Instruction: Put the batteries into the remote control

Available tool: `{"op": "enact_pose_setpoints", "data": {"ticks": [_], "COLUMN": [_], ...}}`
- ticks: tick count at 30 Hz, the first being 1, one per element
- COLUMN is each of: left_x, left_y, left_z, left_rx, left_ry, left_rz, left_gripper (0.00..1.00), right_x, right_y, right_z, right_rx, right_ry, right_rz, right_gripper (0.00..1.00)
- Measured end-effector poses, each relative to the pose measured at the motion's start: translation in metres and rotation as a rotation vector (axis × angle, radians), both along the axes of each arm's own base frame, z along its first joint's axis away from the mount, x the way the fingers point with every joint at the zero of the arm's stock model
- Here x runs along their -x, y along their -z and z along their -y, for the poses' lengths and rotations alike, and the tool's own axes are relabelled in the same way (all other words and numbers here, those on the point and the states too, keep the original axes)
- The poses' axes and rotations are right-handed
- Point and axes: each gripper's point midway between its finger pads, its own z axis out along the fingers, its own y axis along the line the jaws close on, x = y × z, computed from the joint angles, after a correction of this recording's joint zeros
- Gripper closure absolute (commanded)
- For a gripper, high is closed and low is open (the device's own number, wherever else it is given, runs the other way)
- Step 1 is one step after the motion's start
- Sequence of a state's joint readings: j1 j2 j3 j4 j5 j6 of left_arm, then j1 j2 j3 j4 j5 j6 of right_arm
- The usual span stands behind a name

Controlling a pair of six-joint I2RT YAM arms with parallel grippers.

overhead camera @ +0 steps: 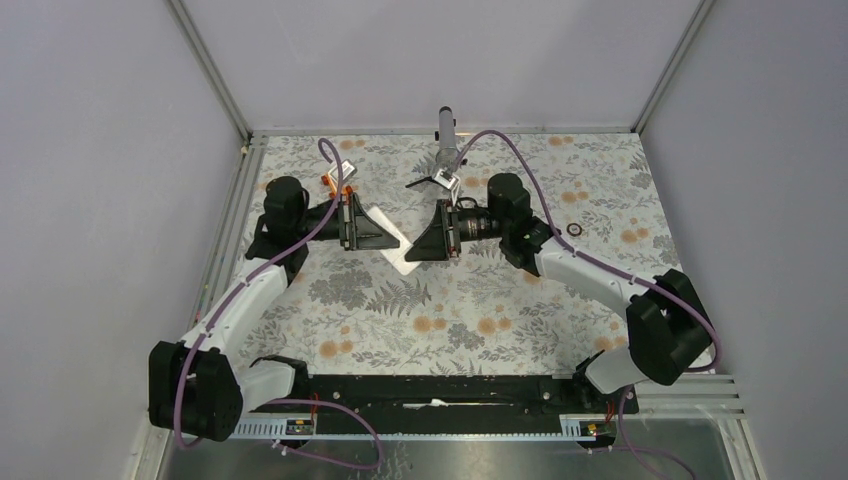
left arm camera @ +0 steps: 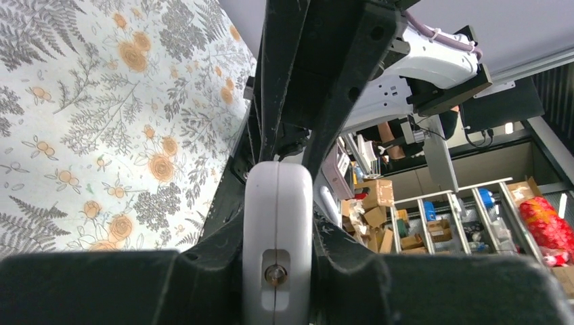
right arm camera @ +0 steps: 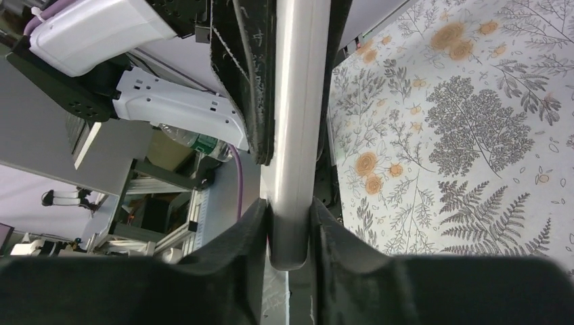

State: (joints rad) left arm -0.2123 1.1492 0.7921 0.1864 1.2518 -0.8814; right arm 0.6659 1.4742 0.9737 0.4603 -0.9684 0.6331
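Since both grippers are clamped on the remote control (overhead camera: 398, 250), I'd read the step in hand as a mid-air re-orient or handover to expose the battery bay. No cell is loaded as far as I can see.

- Left gripper (overhead camera: 375, 232): jaws closed on the middle of the remote. Right gripper (overhead camera: 425, 240): jaws closed on one end. The remote hangs between them over the middle of the floral table cover (overhead camera: 450, 310).
- Doing it well: let one arm lead and the other follow, since opposing twist on a rigid shell will pop it out. Release one side only once the other grip is square on the flat faces, not the rounded edge. Then lay it down bay-up.
- Remote: smooth, glossy white plastic with rounded edges. The left wrist view shows a centre seam and a recessed screw (left arm camera: 274, 274). It looks likely to be slippery.
- Fingers (right arm camera: 237, 257): matte black and scuffed, with contoured pads hugging the shell.
- Batteries: can't identify them. There are small orange bits by a white square piece (overhead camera: 346, 168) at the far left, too small to call.
- Further back: a black ring (overhead camera: 575, 229) on the right and a grey upright post (overhead camera: 446, 125) at the far edge.
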Motion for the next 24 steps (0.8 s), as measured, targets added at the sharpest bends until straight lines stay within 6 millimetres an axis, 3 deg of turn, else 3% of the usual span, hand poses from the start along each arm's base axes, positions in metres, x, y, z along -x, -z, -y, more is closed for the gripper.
{"op": "enact_pose_setpoints", "data": {"ticks": [2, 4, 5, 8, 13, 17, 21, 24], "left_x": [0.0, 0.0, 0.0, -0.002, -0.01, -0.028, -0.056, -0.07], "left_y": [0.001, -0.002, -0.003, -0.004, -0.01, 0.002, 0.022, 0.031], "left_z": [-0.001, -0.001, -0.001, -0.001, -0.005, -0.018, -0.05, -0.078], "left_rx": [-0.002, -0.002, -0.003, -0.016, -0.07, -0.152, -0.274, -0.364], "left_ry": [0.003, 0.004, 0.002, -0.014, -0.1, -0.233, -0.471, -0.649], "left_rz": [0.011, 0.041, 0.042, 0.043, 0.094, 0.095, 0.065, 0.058], "left_gripper": [0.72, 0.46, 0.31, 0.02, 0.01, 0.01, 0.01, 0.01], "right_x": [0.001, 0.001, 0.0, -0.005, -0.019, -0.031, -0.051, -0.061], "right_y": [-0.001, -0.002, -0.003, -0.002, 0.013, 0.019, 0.054, 0.097], "right_z": [-0.002, -0.002, -0.003, -0.005, 0.003, 0.017, 0.055, 0.108], "right_rx": [-0.002, -0.008, -0.012, -0.012, 0.048, 0.128, 0.313, 0.519], "right_ry": [-0.006, -0.011, -0.009, 0.025, 0.155, 0.285, 0.517, 0.74], "right_rz": [-0.02, -0.033, -0.027, -0.006, 0.046, 0.117, 0.143, 0.141], "right_gripper": [0.9, 1.0, 1.0, 1.0, 1.0, 1.0, 1.0, 1.0]}}
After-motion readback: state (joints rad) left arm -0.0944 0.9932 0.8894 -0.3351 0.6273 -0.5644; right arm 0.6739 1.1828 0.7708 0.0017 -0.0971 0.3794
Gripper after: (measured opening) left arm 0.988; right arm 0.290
